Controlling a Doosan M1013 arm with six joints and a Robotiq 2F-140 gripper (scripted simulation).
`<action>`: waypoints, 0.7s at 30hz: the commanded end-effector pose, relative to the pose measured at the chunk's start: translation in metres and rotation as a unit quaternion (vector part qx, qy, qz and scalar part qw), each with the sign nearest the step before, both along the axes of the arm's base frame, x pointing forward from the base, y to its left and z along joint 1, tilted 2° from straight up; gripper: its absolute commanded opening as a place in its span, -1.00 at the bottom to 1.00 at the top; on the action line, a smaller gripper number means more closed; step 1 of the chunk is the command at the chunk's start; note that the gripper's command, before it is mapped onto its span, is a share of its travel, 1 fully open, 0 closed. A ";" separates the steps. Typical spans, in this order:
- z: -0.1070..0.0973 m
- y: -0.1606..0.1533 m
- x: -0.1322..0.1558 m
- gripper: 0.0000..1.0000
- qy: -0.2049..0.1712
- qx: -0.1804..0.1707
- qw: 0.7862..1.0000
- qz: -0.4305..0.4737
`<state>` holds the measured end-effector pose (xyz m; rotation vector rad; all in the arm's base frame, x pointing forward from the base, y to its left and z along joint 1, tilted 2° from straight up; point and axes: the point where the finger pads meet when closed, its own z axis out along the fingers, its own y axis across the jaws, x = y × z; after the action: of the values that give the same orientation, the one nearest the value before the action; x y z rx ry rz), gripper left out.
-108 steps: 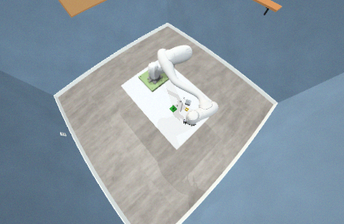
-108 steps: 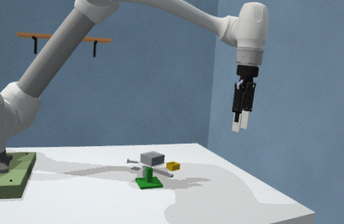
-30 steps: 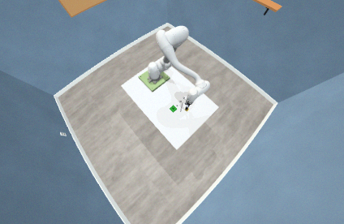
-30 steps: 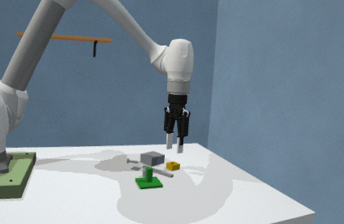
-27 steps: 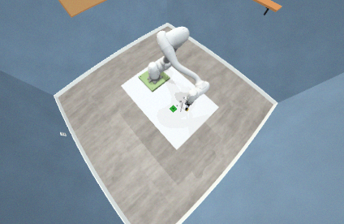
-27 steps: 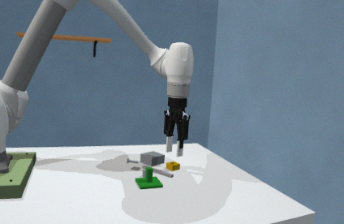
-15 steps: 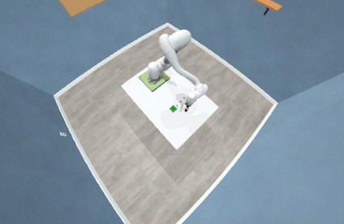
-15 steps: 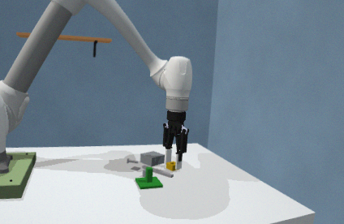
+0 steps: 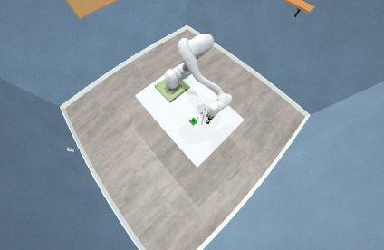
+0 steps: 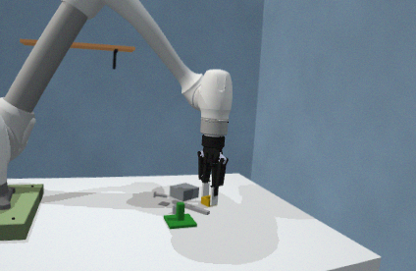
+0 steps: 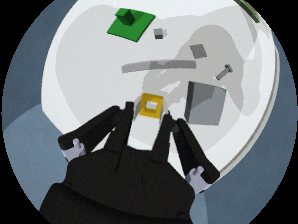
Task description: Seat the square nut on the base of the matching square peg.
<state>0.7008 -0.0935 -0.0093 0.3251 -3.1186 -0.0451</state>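
The fingers clamp the yellow square nut (image 11: 150, 106) beside a grey block (image 11: 208, 104).

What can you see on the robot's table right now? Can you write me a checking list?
Surface: white table with soft grey shadows; the arm's green base plate sits at its left end.
Job's things: yellow square nut down on the table; green square peg stands upright on its flat green base, apart from the nut, nothing on it yet.
Clutter: grey block, grey rod, small grey bolt, tiny grey squares.
Gripper: gripper pointing straight down, shut on the yellow square nut.
Cables: nothing seen.
Surroundings: blue walls; orange shelf with a black hook; wood-look floor.
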 end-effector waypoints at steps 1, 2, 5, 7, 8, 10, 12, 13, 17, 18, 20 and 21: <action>-0.001 0.000 0.000 -1.00 0.000 0.000 1.000 0.000; -0.001 0.000 0.000 -1.00 0.000 0.000 1.000 0.000; -0.001 0.000 0.000 -1.00 0.000 0.000 1.000 0.000; -0.001 0.000 0.000 -1.00 0.000 0.000 1.000 0.000; -0.001 0.000 0.000 -1.00 0.000 0.000 1.000 0.000; 0.002 0.000 0.000 -1.00 0.000 0.000 1.000 0.000; 0.002 0.000 0.000 -1.00 0.000 0.000 1.000 0.000; 0.005 0.000 0.000 -1.00 0.000 0.000 1.000 0.000; 0.027 -0.001 0.000 -1.00 0.000 0.000 1.000 0.000; 0.033 -0.001 -0.001 -1.00 0.000 0.000 1.000 0.000; 0.043 -0.001 -0.001 -1.00 0.000 0.000 1.000 0.000; 0.046 -0.001 -0.001 -1.00 0.000 0.000 1.000 0.000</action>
<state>0.7002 -0.0942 0.0194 0.3250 -3.1187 -0.0450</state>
